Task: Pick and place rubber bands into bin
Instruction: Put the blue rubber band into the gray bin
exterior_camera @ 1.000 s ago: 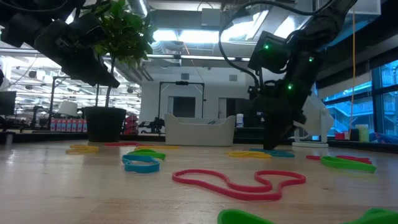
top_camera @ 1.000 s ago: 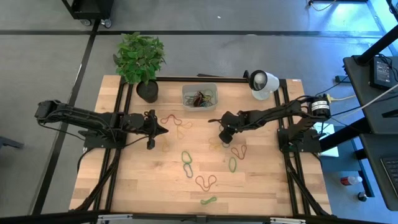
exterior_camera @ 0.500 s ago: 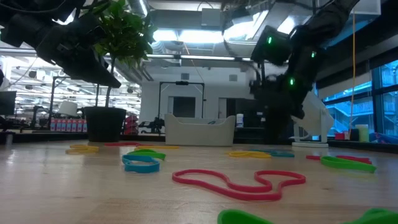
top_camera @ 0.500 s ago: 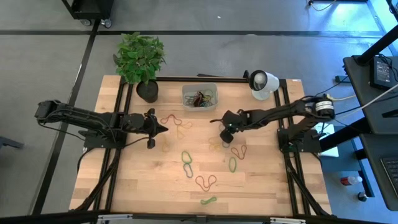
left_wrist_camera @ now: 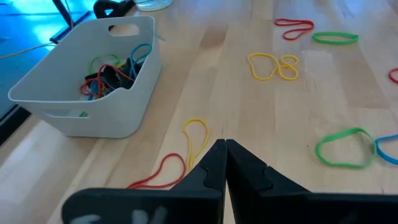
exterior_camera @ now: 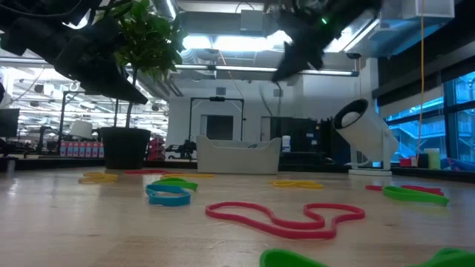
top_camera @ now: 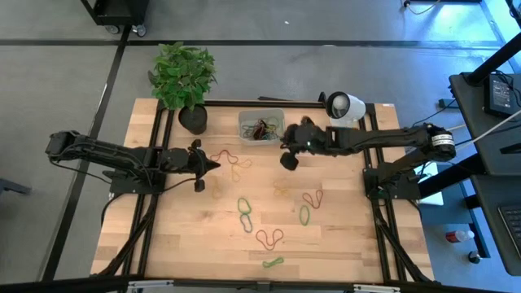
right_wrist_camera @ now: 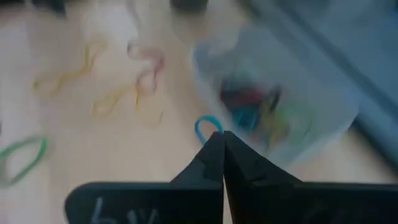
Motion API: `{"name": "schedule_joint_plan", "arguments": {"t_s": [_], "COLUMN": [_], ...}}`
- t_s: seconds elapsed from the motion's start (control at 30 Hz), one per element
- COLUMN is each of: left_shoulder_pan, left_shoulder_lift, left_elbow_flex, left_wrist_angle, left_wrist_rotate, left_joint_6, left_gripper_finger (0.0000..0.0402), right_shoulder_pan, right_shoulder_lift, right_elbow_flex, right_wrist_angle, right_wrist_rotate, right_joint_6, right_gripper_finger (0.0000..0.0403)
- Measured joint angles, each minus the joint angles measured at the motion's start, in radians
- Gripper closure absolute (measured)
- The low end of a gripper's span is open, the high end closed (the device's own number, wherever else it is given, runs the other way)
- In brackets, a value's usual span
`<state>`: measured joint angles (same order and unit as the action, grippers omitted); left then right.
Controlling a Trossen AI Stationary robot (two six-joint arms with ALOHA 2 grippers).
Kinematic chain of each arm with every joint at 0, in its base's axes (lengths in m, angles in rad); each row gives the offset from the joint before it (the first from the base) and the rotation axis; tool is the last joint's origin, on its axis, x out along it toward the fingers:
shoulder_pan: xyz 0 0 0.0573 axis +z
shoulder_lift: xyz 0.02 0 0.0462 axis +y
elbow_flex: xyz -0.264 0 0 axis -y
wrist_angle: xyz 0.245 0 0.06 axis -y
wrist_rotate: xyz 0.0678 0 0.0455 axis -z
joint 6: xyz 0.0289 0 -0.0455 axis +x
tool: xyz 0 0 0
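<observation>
Holding a thin blue rubber band (right_wrist_camera: 207, 124) pinched at their tips, the fingers of the right gripper (right_wrist_camera: 222, 142) are clenched together, and the loop stands out just ahead of them. Directly beyond those fingertips sits the small translucent grey-clear plastic bin (right_wrist_camera: 323, 134), already containing a tangle of red, blue, green and dark bands. In the overhead view the right gripper (top_camera: 290, 156) hangs beside the bin (top_camera: 261, 126), close to its right-hand wall, raised off the light wooden table (top_camera: 342, 236).

The left gripper (left_wrist_camera: 224, 150) is also clenched, its two dark fingers pressed tip to tip with nothing between them. Just ahead of those tips lie a yellow loop (left_wrist_camera: 196, 135) and a red twisted band (left_wrist_camera: 160, 173); the bin (left_wrist_camera: 127, 93) stands further off to one side of them. In the overhead view the left gripper (top_camera: 210, 166) is near a red figure-eight band (top_camera: 222, 155).

Loose bands remain scattered on the tabletop: a green loop (top_camera: 304, 215), a red double loop (top_camera: 269, 238), a green twisted band (top_camera: 273, 262).

A black-potted green plant (top_camera: 184, 77) and a white round lamp (top_camera: 343, 107) stand at the far edge.
</observation>
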<state>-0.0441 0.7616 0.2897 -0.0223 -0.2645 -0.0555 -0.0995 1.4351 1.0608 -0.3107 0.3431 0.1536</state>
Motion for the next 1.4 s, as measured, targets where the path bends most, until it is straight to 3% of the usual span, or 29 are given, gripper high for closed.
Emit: {"name": "schedule_joint_plan", "arguments": {"t_s": [0.23, 0.43, 0.6, 0.8, 1.0, 1.2, 1.4], "left_shoulder_pan": [0.0, 0.0, 0.0, 0.0, 0.0, 0.0, 0.0], "left_shoulder_lift": [0.0, 0.0, 0.0, 0.0, 0.0, 0.0, 0.0], "left_elbow_flex": [0.0, 0.0, 0.0, 0.0, 0.0, 0.0, 0.0], "left_wrist_angle": [0.001, -0.011, -0.013, -0.013, -0.012, -0.012, -0.012], "left_wrist_rotate": [-0.007, -0.005, -0.005, -0.005, -0.004, -0.004, -0.004], "left_joint_6": [0.0, -0.002, -0.01, -0.01, -0.01, -0.01, -0.01], "left_gripper_finger": [0.04, 0.0394, 0.0396, 0.0399, 0.0395, 0.0396, 0.0396], "right_shoulder_pan": [-0.084, -0.166, -0.215, -0.239, -0.245, -0.262, -0.279], "right_shoulder_lift": [0.102, 0.238, 0.339, 0.446, 0.551, 0.585, 0.585], "right_elbow_flex": [0.209, 0.295, 0.303, 0.305, 0.305, 0.305, 0.305], "right_wrist_angle": [0.004, 0.006, 0.084, 0.213, 0.298, 0.285, 0.186], "right_wrist_rotate": [0.006, 0.005, -0.002, -0.136, -0.161, -0.161, -0.161], "right_joint_6": [-0.167, -0.232, -0.242, -0.242, -0.245, -0.21, -0.139], "right_gripper_finger": [0.0403, 0.0403, 0.0403, 0.0403, 0.0403, 0.0396, 0.0353]}}
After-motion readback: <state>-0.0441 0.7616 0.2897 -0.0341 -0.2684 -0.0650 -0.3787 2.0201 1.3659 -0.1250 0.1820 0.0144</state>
